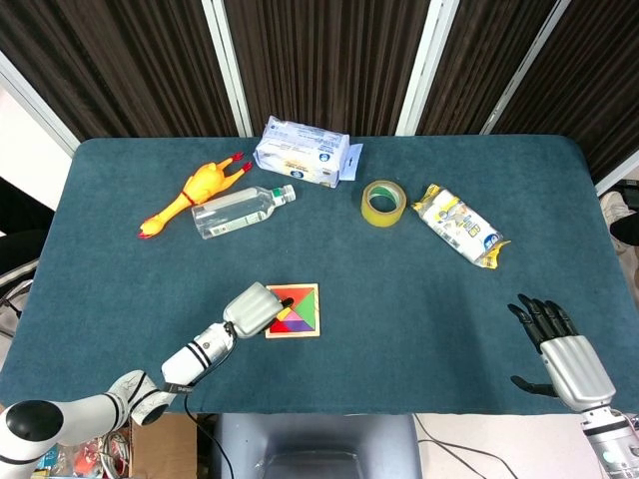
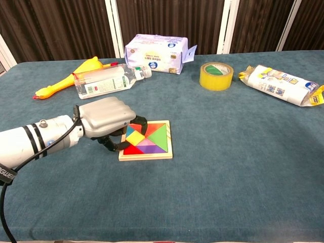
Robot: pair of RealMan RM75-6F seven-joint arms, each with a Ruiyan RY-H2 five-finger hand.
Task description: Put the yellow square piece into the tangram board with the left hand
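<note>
The yellow square piece (image 2: 135,137) sits tilted at the left side of the wooden tangram board (image 2: 152,153), near the table's front edge.

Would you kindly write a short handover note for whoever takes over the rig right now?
Left robot hand: fingers curled over the left edge of the wooden tangram board, at the yellow square piece; whether it grips the piece cannot be told.
Right robot hand: open, holding nothing, at the table's near right edge.
Done: the square is over the board, among the coloured pieces.
Left: confirm that it sits flush in its slot, then release and withdraw the left hand.
</note>
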